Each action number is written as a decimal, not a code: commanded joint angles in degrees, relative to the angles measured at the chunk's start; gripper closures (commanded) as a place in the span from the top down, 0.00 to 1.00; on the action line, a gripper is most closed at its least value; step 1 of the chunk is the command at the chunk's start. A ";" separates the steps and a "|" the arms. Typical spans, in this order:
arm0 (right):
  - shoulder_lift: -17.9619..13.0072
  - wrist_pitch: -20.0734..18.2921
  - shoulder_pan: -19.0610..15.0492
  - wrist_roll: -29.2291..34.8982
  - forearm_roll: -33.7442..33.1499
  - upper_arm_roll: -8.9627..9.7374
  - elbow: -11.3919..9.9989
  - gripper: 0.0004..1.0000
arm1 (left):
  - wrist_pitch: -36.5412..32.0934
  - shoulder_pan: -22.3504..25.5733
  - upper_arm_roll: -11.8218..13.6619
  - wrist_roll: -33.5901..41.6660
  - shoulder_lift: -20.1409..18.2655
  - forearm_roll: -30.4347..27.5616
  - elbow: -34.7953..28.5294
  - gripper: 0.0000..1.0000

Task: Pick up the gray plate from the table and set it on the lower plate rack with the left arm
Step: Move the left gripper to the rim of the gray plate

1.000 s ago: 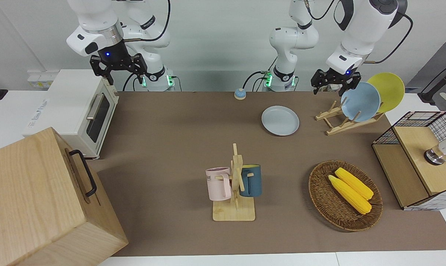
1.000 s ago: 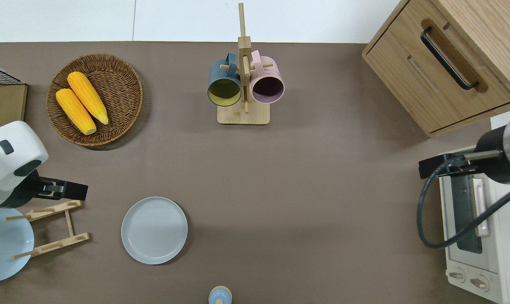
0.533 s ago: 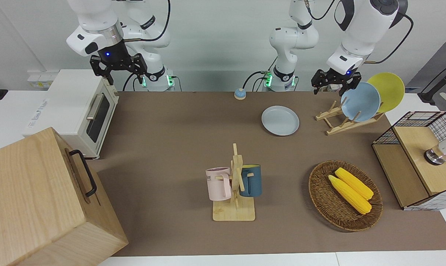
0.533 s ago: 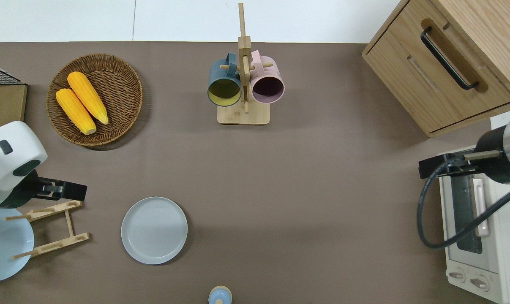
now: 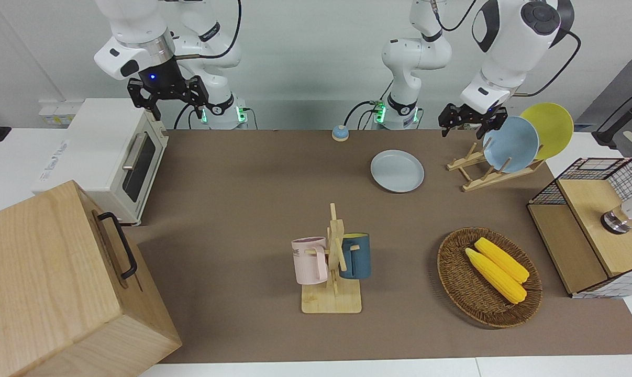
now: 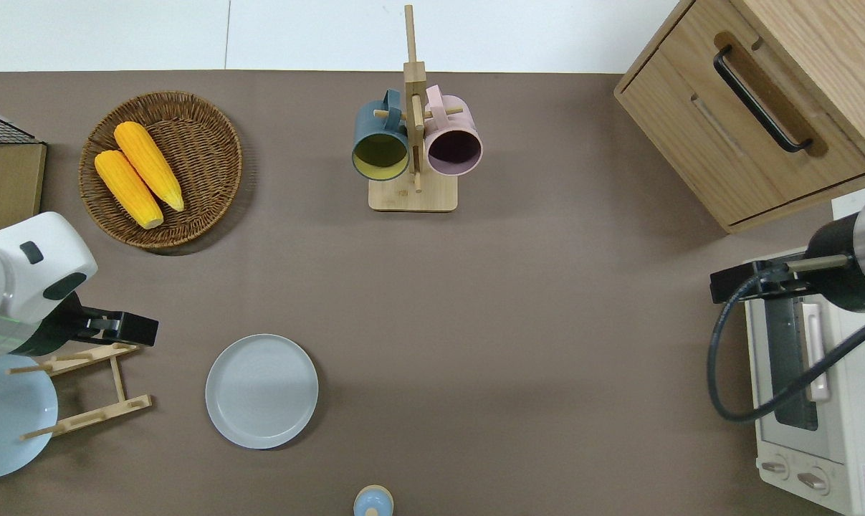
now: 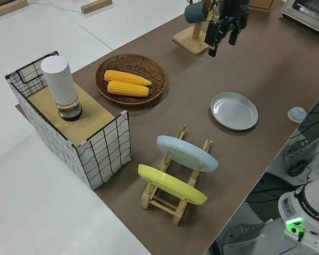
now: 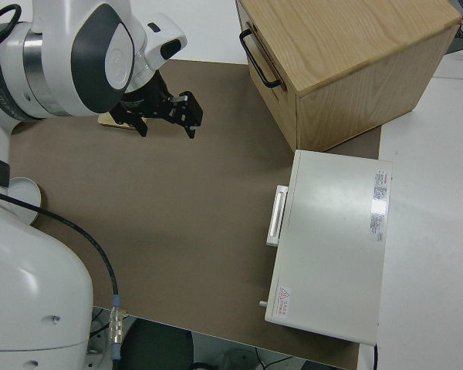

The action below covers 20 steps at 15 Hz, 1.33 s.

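The gray plate (image 5: pixel 397 170) lies flat on the brown table (image 5: pixel 253 199), also seen in the overhead view (image 6: pixel 261 390) and the left side view (image 7: pixel 234 111). Beside it, toward the left arm's end, stands the lower plate rack (image 5: pixel 475 175) (image 6: pixel 92 390), holding a sky-blue plate (image 5: pixel 510 144) and a yellow plate (image 5: pixel 549 128); its slots on the gray plate's side are free. My left gripper (image 5: pixel 468 128) (image 6: pixel 135 331) (image 7: pixel 222 41) is open and empty, up in the air over the open table beside the rack. The right arm is parked, its gripper (image 5: pixel 173 110) (image 8: pixel 166 123) open.
A mug tree (image 5: pixel 332 262) with a pink and a blue mug stands mid-table. A wicker basket (image 5: pixel 454 283) holds two corn cobs. A wire crate (image 5: pixel 593 220), a wooden cabinet (image 5: pixel 59 283), a toaster oven (image 5: pixel 111 157) and a small blue bell (image 5: pixel 340 133) line the edges.
My left gripper has shifted a little toward the gray plate, still empty. The plates, the rack and the right arm have not moved.
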 commanded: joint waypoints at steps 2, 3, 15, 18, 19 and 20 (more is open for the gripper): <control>-0.14 -0.83 -0.41 0.01 0.43 0.38 0.35 0.99 | 4.76 -0.18 0.20 -1.06 -1.42 -0.95 -7.83 1.00; -0.14 -0.83 -0.41 0.01 0.43 0.38 0.35 0.99 | 5.64 -0.09 0.20 -1.06 -1.95 -1.04 -9.33 1.00; -0.14 -0.83 -0.41 0.01 0.43 0.29 0.35 0.99 | 34.11 -0.18 0.29 -0.98 -9.69 -1.66 -40.62 1.00; -0.14 -0.83 -0.41 0.01 0.43 0.38 0.35 0.99 | 38.77 -0.44 0.29 -0.98 -8.81 -1.66 -43.52 1.00; -0.14 -0.83 -0.41 0.01 0.43 0.38 0.35 0.99 | 39.39 -0.53 0.20 -0.98 -8.72 -1.66 -44.05 1.00; -0.14 -0.83 -0.41 0.01 0.43 0.38 0.35 0.99 | 40.01 -0.53 0.29 -0.98 -8.55 -1.66 -44.58 1.00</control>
